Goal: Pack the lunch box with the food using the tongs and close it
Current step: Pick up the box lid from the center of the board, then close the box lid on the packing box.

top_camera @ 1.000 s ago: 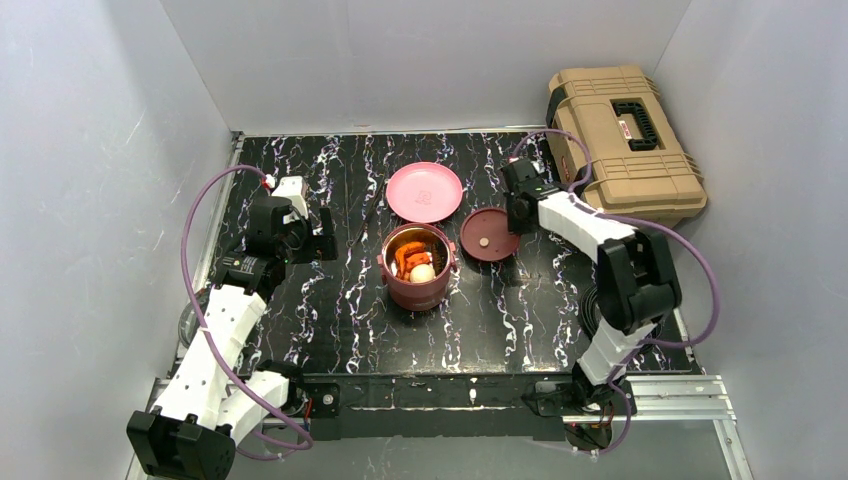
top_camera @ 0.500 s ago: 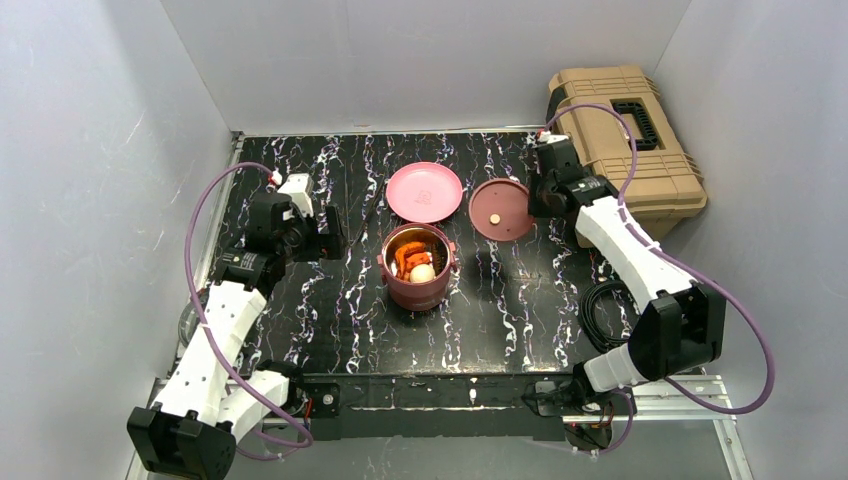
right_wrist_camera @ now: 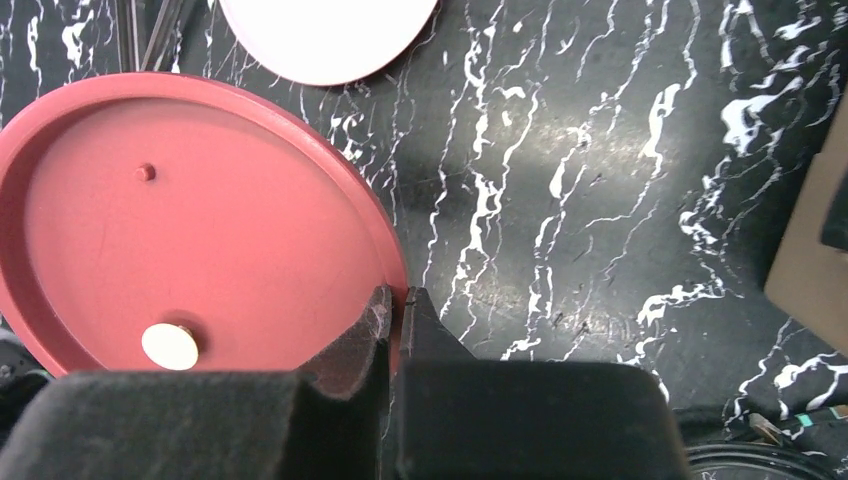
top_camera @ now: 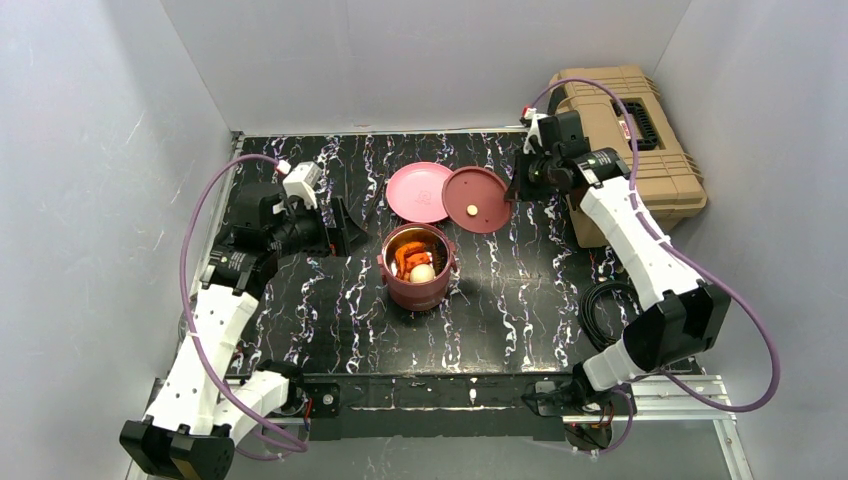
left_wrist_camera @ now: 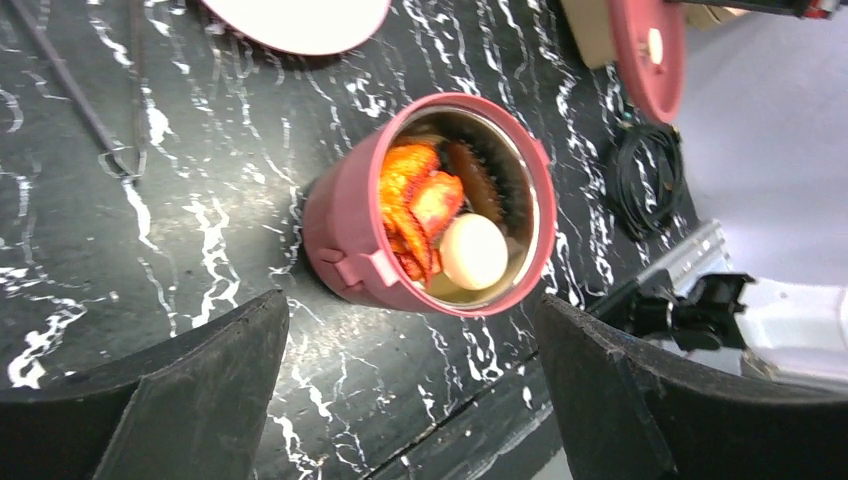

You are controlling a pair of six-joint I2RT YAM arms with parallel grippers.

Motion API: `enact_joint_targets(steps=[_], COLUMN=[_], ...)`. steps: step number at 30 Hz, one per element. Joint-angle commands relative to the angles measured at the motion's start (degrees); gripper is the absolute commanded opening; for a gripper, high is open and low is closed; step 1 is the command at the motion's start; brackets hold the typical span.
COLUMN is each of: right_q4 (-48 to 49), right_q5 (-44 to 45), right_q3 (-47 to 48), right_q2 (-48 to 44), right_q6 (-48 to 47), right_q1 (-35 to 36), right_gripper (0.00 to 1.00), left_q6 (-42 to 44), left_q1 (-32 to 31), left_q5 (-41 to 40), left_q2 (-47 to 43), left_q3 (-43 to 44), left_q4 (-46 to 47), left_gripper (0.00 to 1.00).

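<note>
Wrist view alone shows right fingers (right_wrist_camera: 368,335) clamped on the lid (right_wrist_camera: 200,250) rim; left fingers (left_wrist_camera: 200,390) spread wide, empty.

Cropped by top edge, left wrist view: pink plate (left_wrist_camera: 300,20), tongs (left_wrist_camera: 70,90). Hidden behind right gripper (right_wrist_camera: 395,305): near rim of lid (right_wrist_camera: 190,250). Partly covered by right arm (top_camera: 625,235) from above: toolbox (top_camera: 670,170). Too dim to identify: dark food (left_wrist_camera: 478,180) inside lunch box (left_wrist_camera: 335,235).
</note>
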Motion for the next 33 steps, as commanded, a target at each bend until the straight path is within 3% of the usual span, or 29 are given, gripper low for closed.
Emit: enact_joint_targets(steps=[1,13,27,33], right_q4=[-2.87,-5.90,-11.17,-10.35], right_q5=[-3.94,6.14,16.15,17.25], right_q3=[4.67,11.78,15.21,13.69], right_q2=[2.13,10.93,14.73,14.64], right_q6=[1.52,6.53,8.19,9.41], right_q1=[2.65,16.16,24.48,26.34], right_gripper=[0.01,0.01,0.01,0.01], left_q6=[-2.30,-7.08,-8.50,-7.30], left_q1=[-1.53,-1.88,-2.55,-4.86], left_q5=[7.19,6.42,4.32,-2.04], left_q2=[-0.53,-0.72,0.45,1.67], left_q3=[0.49,-2.46,-4.81,-5.80], left_q4=[-1.37,-0.47,2.42,1.10], left_gripper=[0.90,0.98,0.98,0.98])
